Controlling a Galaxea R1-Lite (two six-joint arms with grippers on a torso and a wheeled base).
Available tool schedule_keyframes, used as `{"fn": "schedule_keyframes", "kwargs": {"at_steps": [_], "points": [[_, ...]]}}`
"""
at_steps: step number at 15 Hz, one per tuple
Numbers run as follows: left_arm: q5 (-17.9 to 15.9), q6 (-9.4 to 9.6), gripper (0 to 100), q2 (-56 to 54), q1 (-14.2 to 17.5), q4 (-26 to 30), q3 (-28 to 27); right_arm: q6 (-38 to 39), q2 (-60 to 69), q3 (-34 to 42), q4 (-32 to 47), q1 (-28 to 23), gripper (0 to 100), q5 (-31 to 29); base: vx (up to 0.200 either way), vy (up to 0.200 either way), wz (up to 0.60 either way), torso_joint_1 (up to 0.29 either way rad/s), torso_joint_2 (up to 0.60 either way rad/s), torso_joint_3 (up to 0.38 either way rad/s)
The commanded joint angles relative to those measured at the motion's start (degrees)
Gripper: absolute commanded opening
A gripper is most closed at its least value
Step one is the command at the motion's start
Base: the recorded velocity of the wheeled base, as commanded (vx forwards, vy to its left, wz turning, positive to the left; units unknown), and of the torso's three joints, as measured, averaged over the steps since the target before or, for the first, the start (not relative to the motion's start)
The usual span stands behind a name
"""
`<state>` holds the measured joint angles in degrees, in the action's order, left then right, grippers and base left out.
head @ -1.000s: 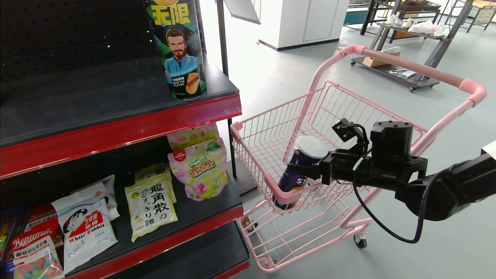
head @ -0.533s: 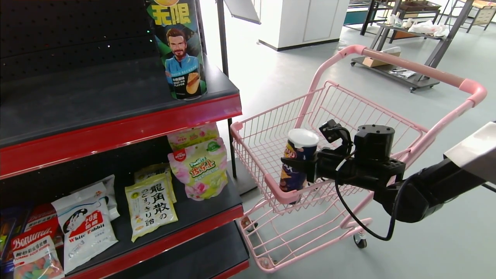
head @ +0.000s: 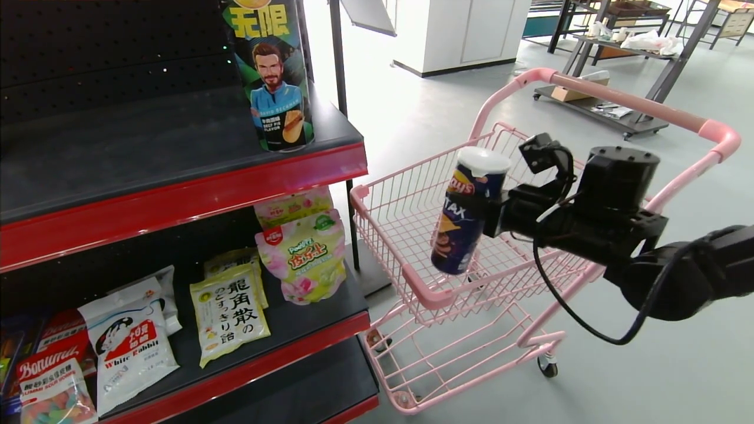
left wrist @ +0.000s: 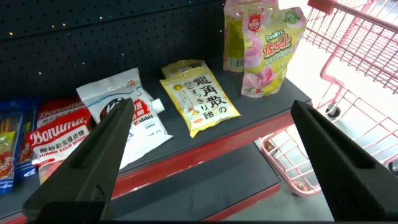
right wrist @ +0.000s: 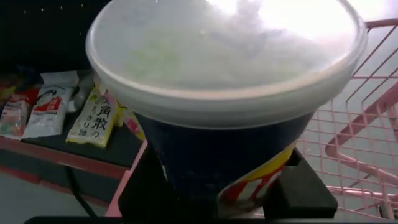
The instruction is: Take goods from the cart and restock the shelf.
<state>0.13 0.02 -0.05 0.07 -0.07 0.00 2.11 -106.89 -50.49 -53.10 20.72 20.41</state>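
Note:
My right gripper [head: 478, 213] is shut on a dark blue chip can [head: 466, 212] with a white lid, held tilted in the pink cart's [head: 412, 282] basket. The same chip can [right wrist: 230, 106] sits lid-first between the right gripper [right wrist: 217, 186] in the right wrist view. A tall green chip can [head: 274, 76] stands on the upper shelf [head: 177, 188] near its right end. My left gripper [left wrist: 211, 155] hangs open in front of the lower shelf [left wrist: 205, 149], its dark fingers [left wrist: 93, 162] wide apart with nothing between them.
The lower shelf [head: 318, 335] holds several snack bags, among them a yellow bag [head: 227, 312], a white bag [head: 132, 347] and a pink-green pouch [head: 306, 256]. The upper shelf has bare room left of the green can. Racks [head: 624, 65] stand far behind the cart.
My right gripper has lifted the blue chip can a little way up inside the cart basket, from resting low behind the front rim. The cart and shelf goods stayed put.

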Motion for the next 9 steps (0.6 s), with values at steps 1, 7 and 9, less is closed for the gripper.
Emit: {"fn": "schedule_keyframes", "kwargs": {"at_steps": [1,7,9], "points": [[0.04,-0.02,100,0.05,0.01,-0.01,0.0,0.0,17.94,-8.13,16.1,0.28,0,-4.85,0.0,0.0,0.0,0.0,0.0,0.0],[-0.05,-0.11,100,0.05,0.01,-0.01,0.0,-1.49,44.13,-0.31,54.42,8.98,0,-14.34,0.0,0.0,0.0,0.0,0.0,0.0],[-0.05,-0.02,100,0.05,0.01,-0.01,0.0,-3.25,47.65,4.53,53.45,12.32,0,-13.64,0.0,0.0,0.0,0.0,0.0,0.0]]}}
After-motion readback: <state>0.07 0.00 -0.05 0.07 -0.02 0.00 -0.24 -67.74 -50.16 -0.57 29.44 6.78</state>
